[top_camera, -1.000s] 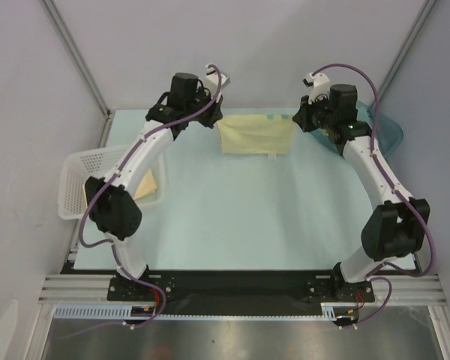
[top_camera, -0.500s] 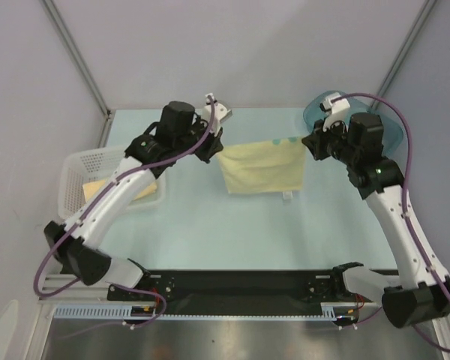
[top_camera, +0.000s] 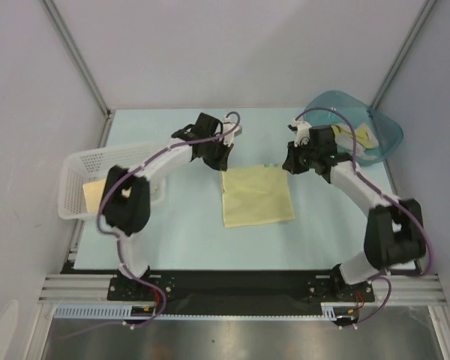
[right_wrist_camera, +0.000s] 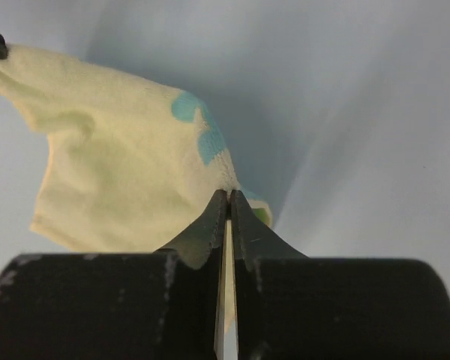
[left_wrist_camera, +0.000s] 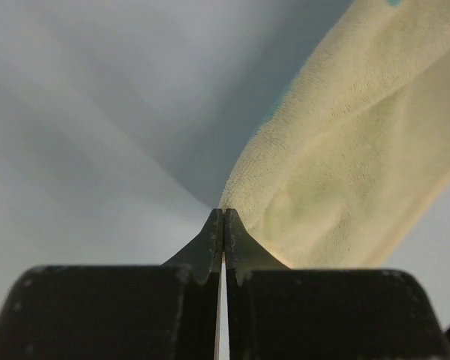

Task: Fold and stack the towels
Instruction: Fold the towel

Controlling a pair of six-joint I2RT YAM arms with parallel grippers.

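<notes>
A pale yellow towel point(top_camera: 256, 196) with teal marks lies spread on the light blue table, its far edge lifted at both corners. My left gripper point(top_camera: 223, 166) is shut on the far left corner. In the left wrist view the jaws point(left_wrist_camera: 223, 214) pinch the towel's point(left_wrist_camera: 345, 165) edge. My right gripper point(top_camera: 287, 166) is shut on the far right corner. The right wrist view shows the closed tips point(right_wrist_camera: 229, 196) clamping the towel point(right_wrist_camera: 120, 180) beside its teal print. Another yellowish towel point(top_camera: 94, 194) lies in the basket, and one more point(top_camera: 358, 137) sits in the tub.
A white mesh basket point(top_camera: 79, 163) stands at the table's left edge. A teal translucent tub point(top_camera: 382, 135) is tipped at the far right corner. Grey walls and metal posts enclose the back and sides. The arm bases sit on the black rail at the near edge.
Both arms have drawn the towel from the far edge toward the middle and lowered it. It hung between the grippers before; now it lies mostly flat on the table.
</notes>
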